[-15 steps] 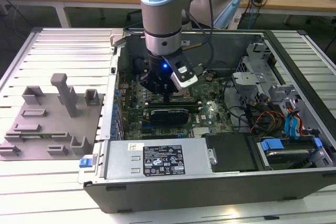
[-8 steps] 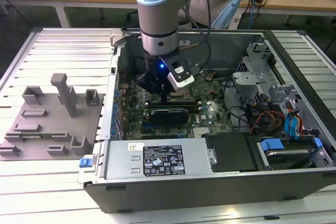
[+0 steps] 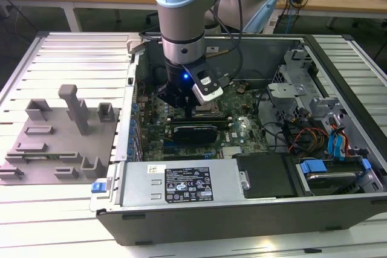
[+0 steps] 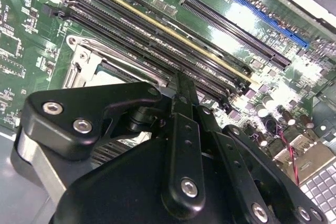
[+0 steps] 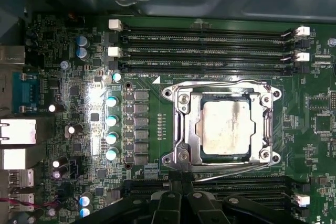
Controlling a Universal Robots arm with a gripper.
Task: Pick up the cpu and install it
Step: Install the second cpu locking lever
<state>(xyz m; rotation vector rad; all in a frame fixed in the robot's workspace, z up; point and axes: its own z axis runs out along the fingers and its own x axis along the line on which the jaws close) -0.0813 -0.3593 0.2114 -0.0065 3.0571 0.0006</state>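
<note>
The pincer (image 3: 181, 102) hangs low inside the open computer case (image 3: 242, 209), just above the motherboard (image 3: 242, 128). In the second wrist view its black linkage (image 4: 178, 145) fills the foreground, and the two fingers (image 4: 185, 94) meet in one narrow edge with nothing between them, so the pincer is clenched and carries nothing. In the first wrist view the same finger bases (image 5: 181, 203) sit side by side.

Just ahead of the fingertips, in the first wrist view, lies the cpu (image 5: 226, 128): a pale silvery square chip, its top smudged, lying flat inside the socket frame (image 5: 184, 129). The metal load plate frames it on all sides, and a thin wire lever (image 5: 231, 167) runs along the edge of the socket nearest the pincer. The chip is apart from the fingers, not touched by them. In the second wrist view a strip of the socket's bright metal (image 4: 86, 66) shows beyond the black linkage.

Beyond the socket run four long memory slots (image 5: 205, 38), some with white latches at their ends; more dark slots (image 5: 247, 184) lie between socket and pincer. To one side stand teal-topped capacitors (image 5: 111, 127).

Farther off, in the exterior view, a labelled power supply (image 3: 181, 184) lies along the case's near wall, and a grey fixture block (image 3: 60, 140) rests on the slatted table (image 3: 54, 46) at the exterior view's left.
</note>
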